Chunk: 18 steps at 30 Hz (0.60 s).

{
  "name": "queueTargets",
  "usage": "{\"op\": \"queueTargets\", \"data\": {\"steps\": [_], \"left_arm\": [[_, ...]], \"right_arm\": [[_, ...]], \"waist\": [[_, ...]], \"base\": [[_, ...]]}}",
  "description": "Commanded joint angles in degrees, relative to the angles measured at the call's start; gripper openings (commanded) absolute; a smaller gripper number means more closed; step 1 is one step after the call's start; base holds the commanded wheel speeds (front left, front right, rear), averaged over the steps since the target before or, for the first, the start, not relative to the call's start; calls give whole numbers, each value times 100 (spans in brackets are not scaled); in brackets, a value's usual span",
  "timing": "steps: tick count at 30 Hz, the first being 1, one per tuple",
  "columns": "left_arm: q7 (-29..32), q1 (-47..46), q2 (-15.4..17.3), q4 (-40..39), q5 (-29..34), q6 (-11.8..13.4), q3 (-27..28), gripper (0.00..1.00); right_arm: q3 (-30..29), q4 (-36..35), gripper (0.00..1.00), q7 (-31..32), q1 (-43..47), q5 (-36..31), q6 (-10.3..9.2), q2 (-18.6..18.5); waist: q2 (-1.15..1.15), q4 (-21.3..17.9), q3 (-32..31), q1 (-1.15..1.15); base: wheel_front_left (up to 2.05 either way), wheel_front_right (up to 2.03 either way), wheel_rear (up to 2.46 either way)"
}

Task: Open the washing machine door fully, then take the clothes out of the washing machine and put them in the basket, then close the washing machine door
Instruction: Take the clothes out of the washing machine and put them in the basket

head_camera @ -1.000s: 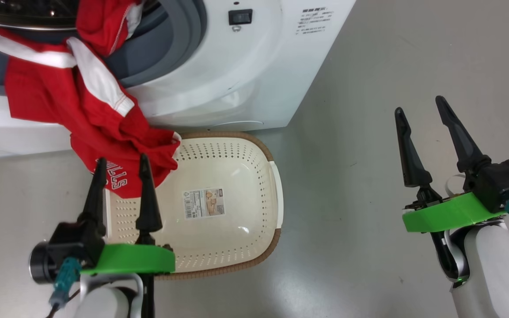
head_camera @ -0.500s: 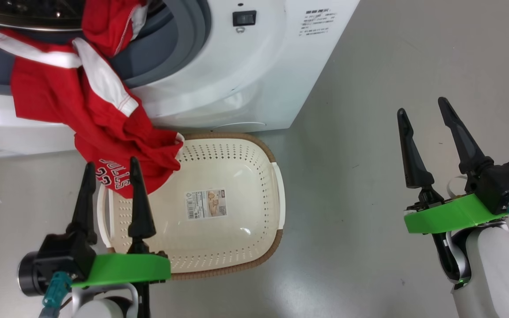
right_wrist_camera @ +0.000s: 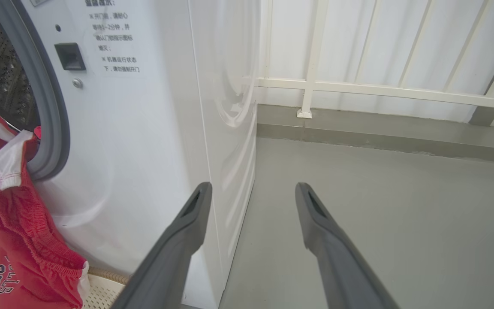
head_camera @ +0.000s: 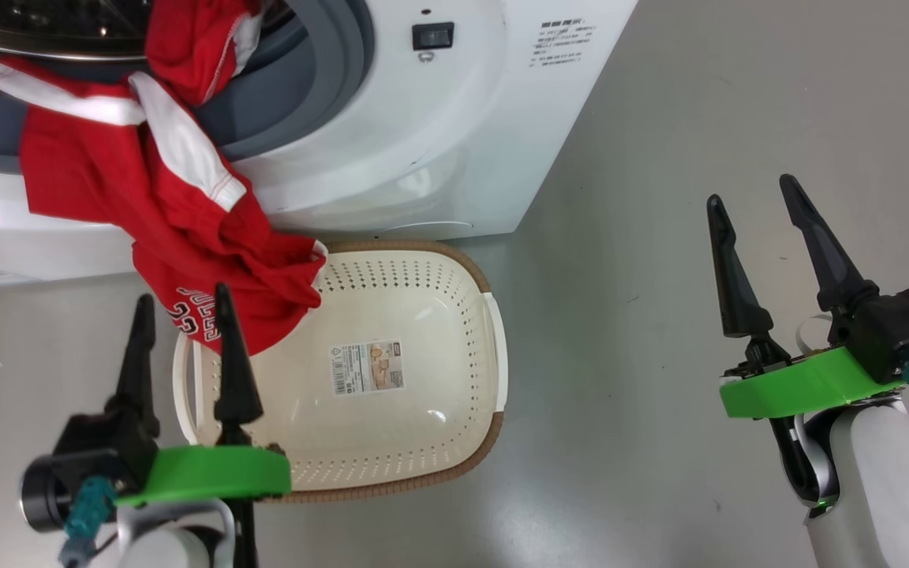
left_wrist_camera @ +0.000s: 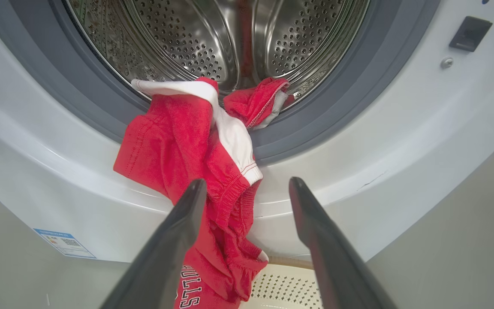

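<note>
Red and white clothes [head_camera: 178, 205] hang out of the washing machine [head_camera: 423, 142] over its grey gasket, the lower end reaching the far left corner of the basket [head_camera: 454, 315] on the floor. Another red piece [left_wrist_camera: 253, 101] lies in the steel drum mouth. My left gripper [head_camera: 180, 301] is open just in front of the hanging end, not touching it; in the left wrist view the clothes [left_wrist_camera: 195, 154] hang between and beyond the fingers. My right gripper [head_camera: 750, 189] is open over bare floor to the right, empty. The washing machine door is out of view.
The basket holds only a label [head_camera: 365, 367]. Grey floor [head_camera: 660, 158] spreads to the right of the machine. In the right wrist view a white railing [right_wrist_camera: 380, 90] and a low kerb run behind the machine's side.
My left gripper has drawn back toward me and slightly left, away from the hanging clothes. The clothes and my right gripper stay as they were.
</note>
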Motion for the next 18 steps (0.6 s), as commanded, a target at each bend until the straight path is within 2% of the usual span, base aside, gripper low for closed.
{"op": "queueTargets", "data": {"steps": [1, 9, 18], "left_arm": [[-34, -172, 131, -26, -63, -37, 240, 100], [-23, -765, 247, 521, -140, -195, 315, 100], [223, -1802, 654, 1463, -184, -452, 440, 100]], "right_arm": [[152, -133, 100, -36, 121, 98, 3, -1], [214, -151, 100, -36, 97, 123, 3, 1], [276, -121, 100, -36, 65, 278, 3, -23]], "waist": [[0, -3, 4, 0], [0, -41, 38, 0], [0, -153, 134, 0]], "base": [[0, 0, 0], [0, 0, 0], [0, 0, 0]]}}
